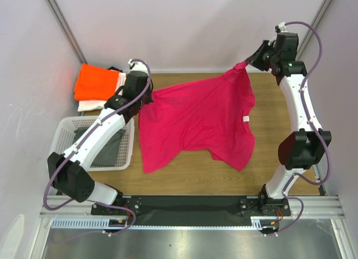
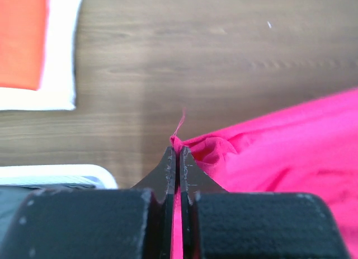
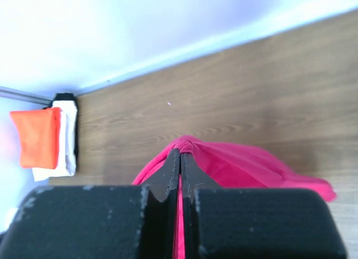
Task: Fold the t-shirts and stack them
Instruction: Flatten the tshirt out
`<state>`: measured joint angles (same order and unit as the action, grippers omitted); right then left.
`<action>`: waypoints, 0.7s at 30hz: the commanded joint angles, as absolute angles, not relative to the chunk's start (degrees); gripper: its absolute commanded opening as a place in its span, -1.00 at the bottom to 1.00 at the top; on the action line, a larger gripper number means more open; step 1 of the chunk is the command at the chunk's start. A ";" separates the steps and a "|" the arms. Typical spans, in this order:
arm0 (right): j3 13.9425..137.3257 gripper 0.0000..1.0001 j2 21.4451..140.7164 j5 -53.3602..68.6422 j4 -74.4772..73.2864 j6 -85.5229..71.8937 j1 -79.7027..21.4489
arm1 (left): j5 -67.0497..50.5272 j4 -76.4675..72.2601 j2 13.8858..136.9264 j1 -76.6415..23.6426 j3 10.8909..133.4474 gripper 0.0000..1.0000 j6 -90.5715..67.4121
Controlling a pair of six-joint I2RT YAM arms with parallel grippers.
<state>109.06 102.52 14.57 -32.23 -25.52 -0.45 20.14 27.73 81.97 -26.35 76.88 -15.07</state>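
Jaws L/R clamped, pink tee (image 1: 196, 122) strung between

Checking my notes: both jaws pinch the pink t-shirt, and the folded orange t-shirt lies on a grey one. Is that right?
No: the orange t-shirt lies on a white t-shirt, not grey, as the left wrist view shows. The rest holds.
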 commanded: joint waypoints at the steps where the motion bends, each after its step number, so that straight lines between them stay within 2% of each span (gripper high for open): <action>1: 111.53 -1.00 99.06 14.77 -31.20 -22.59 -0.44 | 26.36 27.42 78.84 -24.70 80.51 -0.99 -15.12; 9: 107.85 -1.00 94.49 15.73 -31.90 -21.01 -0.44 | 25.32 25.22 78.75 -24.08 80.95 -0.99 -10.73; 21: 82.04 -1.00 86.84 19.60 -29.89 -27.15 -4.38 | 20.48 27.15 76.65 -24.08 73.84 -0.99 -15.45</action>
